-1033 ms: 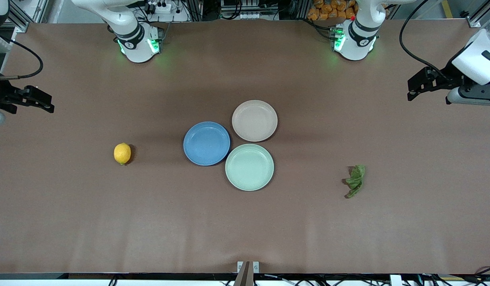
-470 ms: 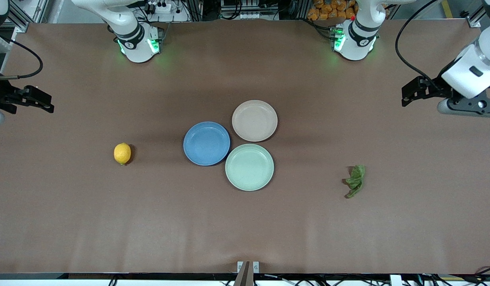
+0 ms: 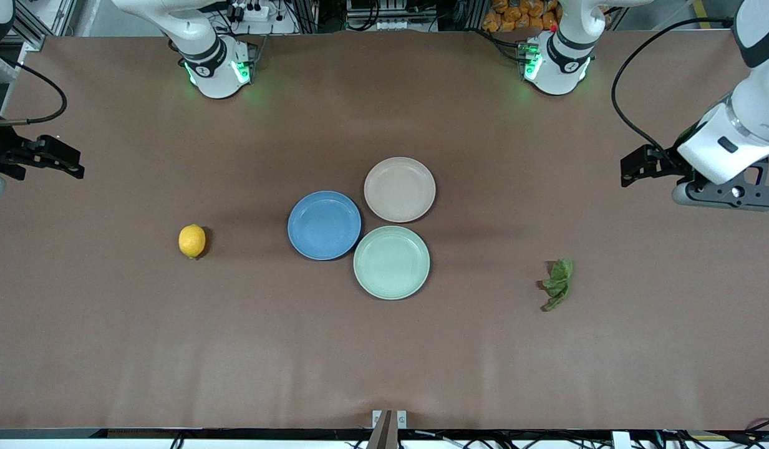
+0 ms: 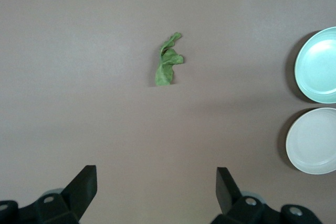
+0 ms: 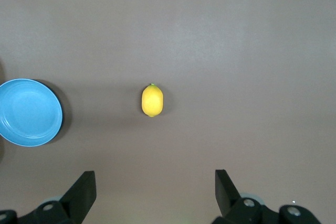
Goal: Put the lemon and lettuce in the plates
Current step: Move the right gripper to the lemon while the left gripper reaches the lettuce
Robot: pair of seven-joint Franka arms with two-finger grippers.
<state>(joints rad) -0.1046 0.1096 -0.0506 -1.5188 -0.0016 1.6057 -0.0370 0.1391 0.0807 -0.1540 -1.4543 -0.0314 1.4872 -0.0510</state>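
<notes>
Yellow smooth oval lemon (image 3: 192, 241) | wrinkly green lettuce (image 3: 558, 284) | bare table (image 3: 172, 349)

You see only part of the round medium-blue plate (image 5: 29, 112) in the right wrist view, cut by the edge at nine o'clock. In the left wrist view the round pale mint-green plate (image 4: 317, 66) and round pale beige-pink plate (image 4: 313, 141) are clipped at three o'clock.
</notes>
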